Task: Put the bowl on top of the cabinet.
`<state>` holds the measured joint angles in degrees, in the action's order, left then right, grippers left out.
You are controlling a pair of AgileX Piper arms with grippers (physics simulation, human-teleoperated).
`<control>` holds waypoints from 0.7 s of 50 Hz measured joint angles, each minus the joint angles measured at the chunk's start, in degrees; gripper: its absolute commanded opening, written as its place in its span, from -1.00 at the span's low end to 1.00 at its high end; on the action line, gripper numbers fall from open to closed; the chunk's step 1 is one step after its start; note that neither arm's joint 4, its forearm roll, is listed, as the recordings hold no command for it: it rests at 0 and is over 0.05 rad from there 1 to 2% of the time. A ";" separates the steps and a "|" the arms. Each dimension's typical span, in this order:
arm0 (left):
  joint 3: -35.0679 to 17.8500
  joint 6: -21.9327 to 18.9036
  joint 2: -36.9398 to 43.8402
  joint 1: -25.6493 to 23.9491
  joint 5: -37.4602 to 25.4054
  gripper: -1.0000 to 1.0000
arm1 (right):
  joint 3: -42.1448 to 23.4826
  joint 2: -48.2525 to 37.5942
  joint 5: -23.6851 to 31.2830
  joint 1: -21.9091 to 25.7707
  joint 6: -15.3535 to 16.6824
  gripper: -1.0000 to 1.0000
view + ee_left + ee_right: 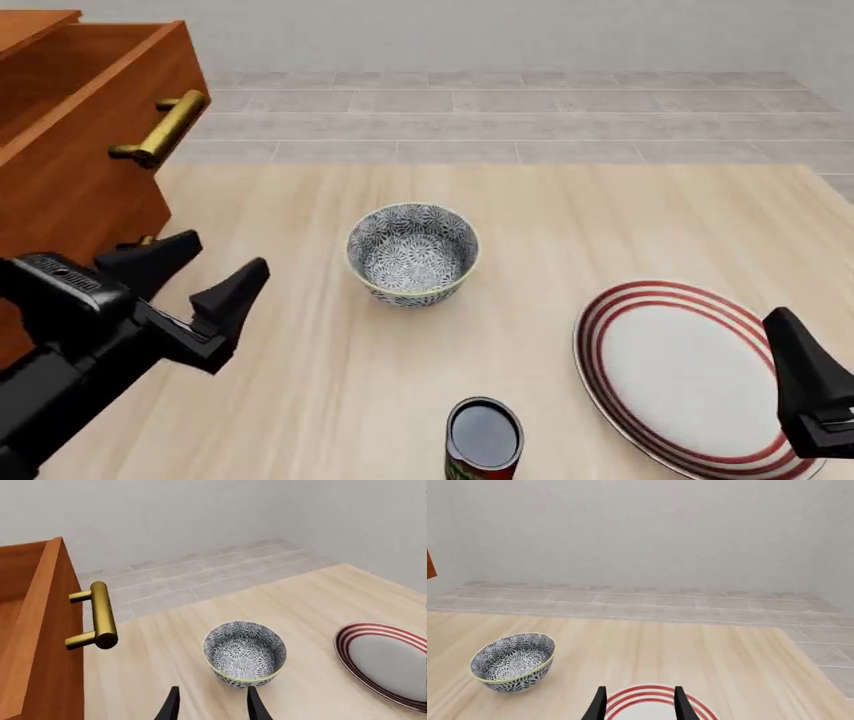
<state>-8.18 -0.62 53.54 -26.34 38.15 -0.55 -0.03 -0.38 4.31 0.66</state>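
The blue-grey patterned bowl (412,253) stands upright on the wooden table, also seen in the left wrist view (245,652) and the right wrist view (513,662). The reddish-brown cabinet (74,150) with a brass handle (163,128) fills the far left; its side shows close by in the left wrist view (40,645). My left gripper (198,268) is open, left of the bowl and apart from it, in front of the cabinet; its fingers (255,705) point at the bowl. My right gripper (638,705) is open and empty above the plate; in the front view only one finger (798,360) shows.
A white plate with red rings (681,375) lies at the near right, also seen in the left wrist view (387,662). A dark can (482,440) stands near the front edge, in front of the bowl. Behind the table lies a tiled floor (507,120).
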 measured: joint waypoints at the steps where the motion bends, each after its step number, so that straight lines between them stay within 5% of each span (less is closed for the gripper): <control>1: -0.43 0.03 0.34 -0.06 -0.19 1.00 | 0.00 0.00 0.01 -0.02 -0.01 1.00; 35: -13.38 3.12 7.74 -2.95 -8.57 1.00 | 0.26 -0.01 0.02 -0.31 -0.46 1.00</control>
<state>-21.56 2.50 61.28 -29.29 29.58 -0.28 -0.04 -0.36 4.00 0.20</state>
